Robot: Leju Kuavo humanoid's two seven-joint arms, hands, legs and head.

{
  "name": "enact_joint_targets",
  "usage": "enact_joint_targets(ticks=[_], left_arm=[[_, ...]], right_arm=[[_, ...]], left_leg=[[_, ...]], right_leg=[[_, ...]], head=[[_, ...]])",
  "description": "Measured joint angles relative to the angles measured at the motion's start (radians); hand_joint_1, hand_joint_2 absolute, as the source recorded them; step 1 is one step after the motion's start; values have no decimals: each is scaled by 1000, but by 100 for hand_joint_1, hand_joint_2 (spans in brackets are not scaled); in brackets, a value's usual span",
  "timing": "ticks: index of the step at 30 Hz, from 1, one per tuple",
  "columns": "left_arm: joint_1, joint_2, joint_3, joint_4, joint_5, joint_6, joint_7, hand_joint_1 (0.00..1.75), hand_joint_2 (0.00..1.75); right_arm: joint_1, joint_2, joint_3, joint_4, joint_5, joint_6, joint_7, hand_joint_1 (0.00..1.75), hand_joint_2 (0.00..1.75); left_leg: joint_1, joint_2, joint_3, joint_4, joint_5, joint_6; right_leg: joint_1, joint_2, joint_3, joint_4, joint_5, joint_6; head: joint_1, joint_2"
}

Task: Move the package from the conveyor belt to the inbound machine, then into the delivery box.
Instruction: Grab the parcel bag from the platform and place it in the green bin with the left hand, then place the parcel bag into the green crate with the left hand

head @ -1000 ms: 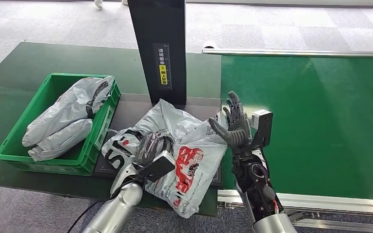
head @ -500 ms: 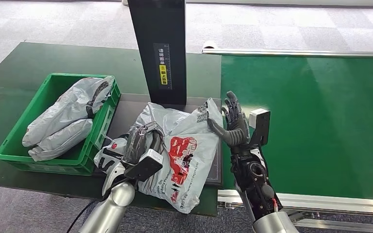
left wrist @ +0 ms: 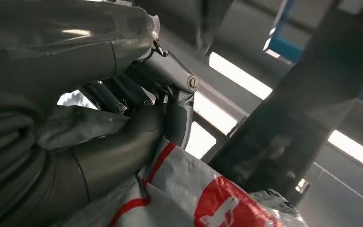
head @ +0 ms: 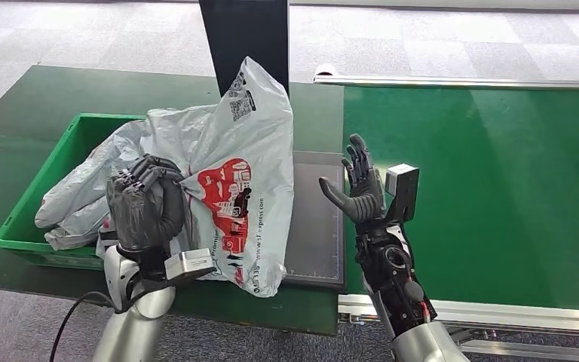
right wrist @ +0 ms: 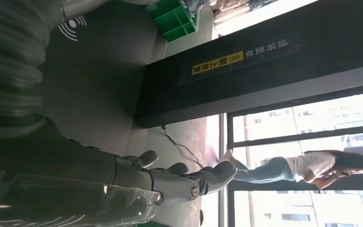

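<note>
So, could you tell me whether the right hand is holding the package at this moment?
No, the right hand is open and empty beside the scanner plate, while the left hand grips the package.

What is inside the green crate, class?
The green crate holds grey bags lying at its near side. The lifted package in the left hand covers the crate's right part, so anything there is hidden.

The package [head: 226,181] is pale grey plastic with a red and black printed logo, small black lettering and a black code square near its top. The crate [head: 26,226] is bright green and holds grey bags [head: 83,204]. The conveyor belt [head: 497,196] is green, the worktop [head: 45,98] a darker green. The machine column [head: 249,30] is black; in the right wrist view it carries a yellow label [right wrist: 217,63]. Both hands are dark grey.
</note>
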Motion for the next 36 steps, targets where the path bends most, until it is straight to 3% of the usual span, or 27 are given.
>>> enact_joint_targets(ticks=[3,10,13,17,19,22,28,30,33,36], left_arm=[[-42,-16,106,-41,-173,0,51,175,175],[-147,-22,307,-64,-344,1,113,175,175],[-191,-12,356,-48,-450,1,221,175,175],[-318,69,382,122,-595,0,554,175,175],[-384,124,381,239,-611,0,671,175,175],[-447,189,376,349,-612,0,748,175,175],[-510,263,376,480,-612,-6,791,175,175],[-540,278,366,545,-613,-69,836,175,175],[-593,304,323,687,-614,-256,943,175,175],[-638,317,279,820,-614,-418,998,175,175]], right_arm=[[8,0,2,0,7,1,0,0,175],[33,-8,6,-1,7,8,1,0,175],[42,-14,7,-2,5,10,2,0,175],[53,-16,9,-3,4,12,2,0,175],[56,-16,10,-3,4,12,2,0,175],[61,-17,10,-6,4,11,2,0,175],[71,-21,10,-16,1,10,2,0,175],[71,-21,10,-16,1,11,4,0,175],[68,-21,10,-15,2,15,6,0,175],[60,-21,9,-6,6,27,6,0,175]], left_leg=[[0,0,0,0,0,0],[1,1,1,0,1,-1],[1,1,1,0,1,-1],[1,1,1,0,1,-1],[1,2,1,0,2,-1],[2,2,1,0,3,-2],[1,2,0,0,2,-2],[1,2,0,0,2,-1],[1,2,0,0,2,-1],[1,3,0,0,3,-2]], right_leg=[[0,0,0,0,0,0],[1,0,0,0,0,0],[1,0,0,0,0,0],[1,0,0,0,1,-1],[1,0,0,0,2,-2],[2,0,0,1,2,-3],[2,0,-1,1,1,-2],[2,0,-1,1,1,-2],[1,0,-1,1,2,-2],[2,0,-1,1,2,-3]], head=[[0,0],[0,0],[0,0],[0,0],[0,0],[0,0],[0,0],[0,0],[0,0],[0,0]])
